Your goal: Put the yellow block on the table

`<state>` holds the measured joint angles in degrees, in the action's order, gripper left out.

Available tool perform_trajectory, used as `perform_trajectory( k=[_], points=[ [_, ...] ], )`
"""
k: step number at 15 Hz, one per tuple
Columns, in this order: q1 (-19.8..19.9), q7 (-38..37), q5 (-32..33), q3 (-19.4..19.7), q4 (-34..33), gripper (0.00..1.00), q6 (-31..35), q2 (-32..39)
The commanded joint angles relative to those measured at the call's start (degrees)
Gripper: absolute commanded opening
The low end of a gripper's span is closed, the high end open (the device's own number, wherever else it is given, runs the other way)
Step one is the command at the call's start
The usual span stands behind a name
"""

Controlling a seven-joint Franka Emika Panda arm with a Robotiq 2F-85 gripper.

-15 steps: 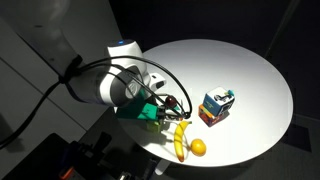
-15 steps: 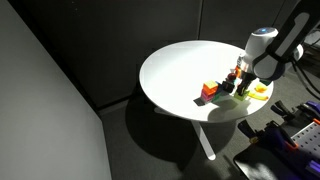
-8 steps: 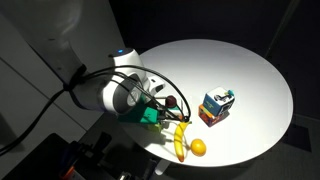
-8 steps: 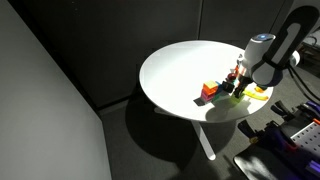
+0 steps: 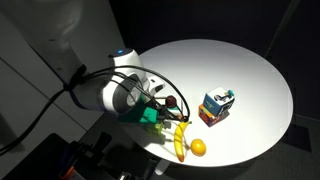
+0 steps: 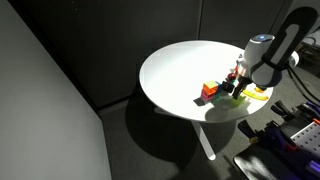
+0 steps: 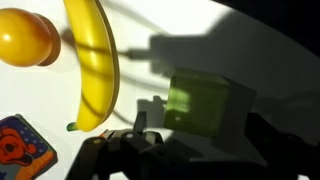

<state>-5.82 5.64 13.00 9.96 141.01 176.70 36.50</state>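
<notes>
**A:** Where is the small pale yellow-green toy block [image 7: 198, 103]?

**B:** The wrist view shows it best. It is a square face low and right of centre on the large round white tabletop [image 5: 235, 60], ringed by dark shadow. The long yellow banana [image 7: 92, 62] lies just beside it, apart from it. The round yellow-orange fruit [image 7: 25, 37] is beyond the banana, in the corner.

**A:** And from outside?

**B:** In an exterior view the same block [image 5: 150, 118] looks a stronger green. It is near the table's edge, right under the arm's black gripper [image 5: 162, 107], with the banana [image 5: 180, 140] and the fruit [image 5: 198, 147] further along the rim. That view also shows a small stack of coloured blocks [image 5: 215, 108] standing well apart, toward the middle of the table. The wrist camera catches only a blue corner of it with an orange print [image 7: 20, 150].

**A:** Does the other outside camera add anything?

**B:** Not much. The gripper [image 6: 237, 86] hangs low near the front-right rim, and the stack shows as a red-orange lump [image 6: 209, 90] beside it. The yellow block itself is small but visible there, just below the gripper.

**A:** How do the jaws stand?

**B:** Wide apart. In the wrist view the gripper is only dark shapes along the bottom edge, near the block's lower side. It shows a clear gap between the jaws, and the block rests on the table and is not pinched.
</notes>
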Motion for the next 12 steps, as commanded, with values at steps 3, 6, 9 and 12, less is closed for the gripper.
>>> perform_trajectory(
  k=[3, 6, 9, 12],
  points=[
    [2.1, 0.3, -1.6, -2.9, 1.4, 1.0, -4.3, -4.3],
    [2.6, 0.2, -1.8, -3.8, 1.5, 1.0, -4.7, -5.9],
    [2.5, -0.4, -2.3, -4.0, 1.6, 1.0, -4.0, -7.3],
    [2.3, -0.7, -2.8, -4.1, 1.8, 1.0, -3.5, -8.8]
  ],
)
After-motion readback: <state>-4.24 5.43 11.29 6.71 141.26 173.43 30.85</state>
